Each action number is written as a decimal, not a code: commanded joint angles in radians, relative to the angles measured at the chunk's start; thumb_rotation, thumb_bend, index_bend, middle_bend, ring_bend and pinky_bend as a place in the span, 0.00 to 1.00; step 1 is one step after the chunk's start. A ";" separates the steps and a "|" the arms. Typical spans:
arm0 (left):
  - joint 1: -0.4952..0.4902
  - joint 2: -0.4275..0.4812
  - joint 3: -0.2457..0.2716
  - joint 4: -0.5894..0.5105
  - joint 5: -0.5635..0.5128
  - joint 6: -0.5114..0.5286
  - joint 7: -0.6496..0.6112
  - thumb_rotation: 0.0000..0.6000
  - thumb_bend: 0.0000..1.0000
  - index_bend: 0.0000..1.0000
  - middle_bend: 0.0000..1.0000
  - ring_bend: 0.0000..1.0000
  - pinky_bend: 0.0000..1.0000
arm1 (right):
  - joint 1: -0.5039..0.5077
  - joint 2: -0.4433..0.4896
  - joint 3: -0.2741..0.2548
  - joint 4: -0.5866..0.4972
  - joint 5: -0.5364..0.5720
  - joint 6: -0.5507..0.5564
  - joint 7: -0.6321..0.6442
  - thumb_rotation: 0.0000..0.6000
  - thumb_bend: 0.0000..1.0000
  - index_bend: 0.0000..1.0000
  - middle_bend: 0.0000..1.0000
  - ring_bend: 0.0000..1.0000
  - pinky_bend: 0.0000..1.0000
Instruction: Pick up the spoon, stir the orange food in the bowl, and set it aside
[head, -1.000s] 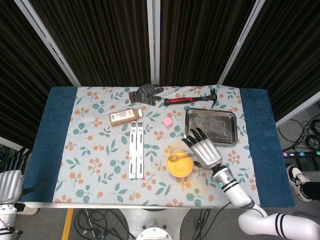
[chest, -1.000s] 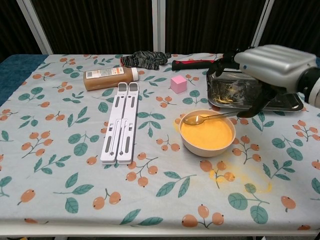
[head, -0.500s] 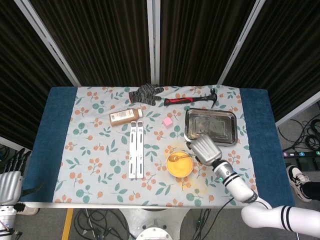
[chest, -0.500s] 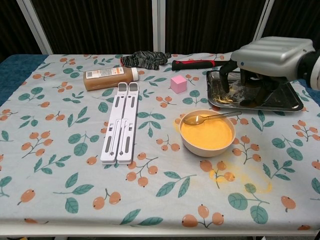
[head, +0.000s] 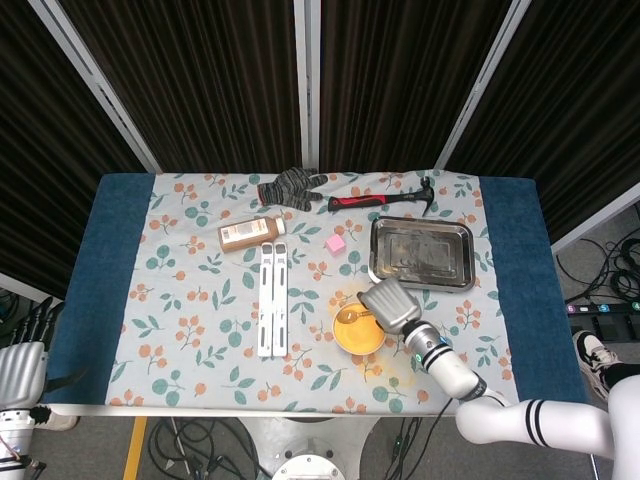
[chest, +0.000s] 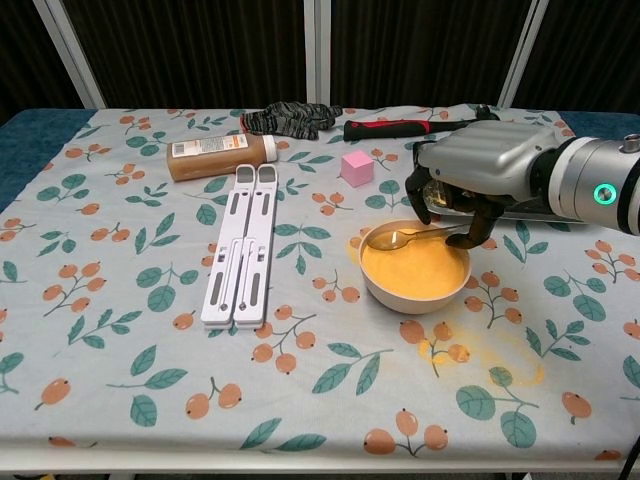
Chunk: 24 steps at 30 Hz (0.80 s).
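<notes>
Head view: right hand (head: 391, 304) low over far-right rim of bowl (head: 358, 338), back of hand up, fingers hidden underneath, so grip can't be told from here. Spoon (head: 352, 315) lying across bowl's far edge, scoop end to the left, handle running under the hand. Orange food (head: 360, 338) filling bowl; orange spill on tablecloth (head: 200, 270) just right of bowl. Metal tray (head: 421, 253) behind hand, apart from bowl. Left hand (head: 22, 350) at bottom-left corner, off the table, fingers apart & up, holding nothing.

Chest view: right hand (chest: 470, 180) w/ fingers (chest: 478, 228) curled down round spoon (chest: 405, 237) handle at bowl (chest: 414, 290) rim; looks like touching or nearly so, firm grip can't be told. Scoop resting on left part of rim above orange food (chest: 415, 268). White folding stand (chest: 241, 245) left of bowl, well apart. Pink cube (chest: 357, 167), brown bottle (chest: 221, 155), glove (chest: 291, 119), hammer (chest: 395, 127) further back.
</notes>
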 joint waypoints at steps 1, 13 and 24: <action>0.000 -0.002 0.001 0.002 -0.001 -0.002 -0.002 1.00 0.00 0.12 0.09 0.08 0.12 | 0.008 -0.011 -0.006 0.009 0.009 0.006 -0.006 1.00 0.25 0.48 0.97 1.00 1.00; -0.001 -0.007 0.000 0.014 -0.005 -0.009 -0.008 1.00 0.00 0.12 0.09 0.08 0.12 | 0.037 -0.041 -0.023 0.041 0.046 0.024 -0.016 1.00 0.25 0.53 0.97 1.00 1.00; 0.001 -0.013 -0.001 0.025 -0.008 -0.013 -0.015 1.00 0.00 0.12 0.09 0.08 0.12 | 0.057 -0.054 -0.038 0.050 0.072 0.034 -0.025 1.00 0.29 0.53 0.97 1.00 1.00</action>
